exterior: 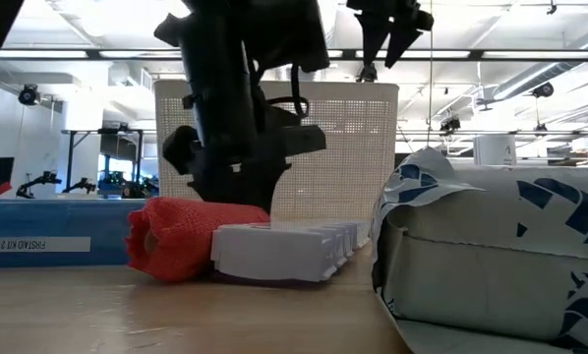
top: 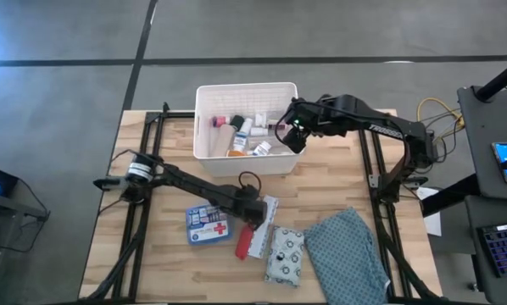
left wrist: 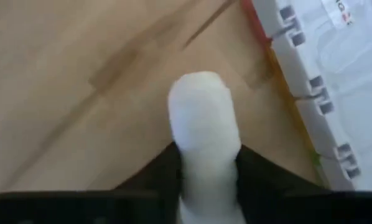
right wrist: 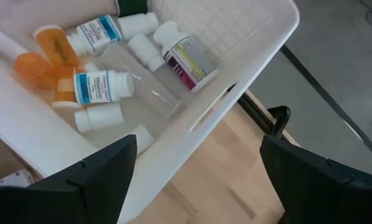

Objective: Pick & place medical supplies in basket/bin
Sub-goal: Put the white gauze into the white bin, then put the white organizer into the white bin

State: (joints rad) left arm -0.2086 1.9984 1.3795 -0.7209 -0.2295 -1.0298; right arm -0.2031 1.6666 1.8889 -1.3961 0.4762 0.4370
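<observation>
While clamped on a white roll (left wrist: 203,134) low over the surface (top: 160,246), left pincer (top: 255,210) sits beside the white packet (top: 260,237) | right pincer (top: 289,127) spread wide, empty, over basket (top: 204,127) rim | box (exterior: 33,241) reads "FIRST AID KIT" | bottle (right wrist: 99,86) labels unreadable | red item (exterior: 181,239) half hidden.

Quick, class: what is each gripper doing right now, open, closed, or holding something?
Left gripper: shut on a white tube, just above the table.
Right gripper: open, empty, over the basket's rim.
</observation>
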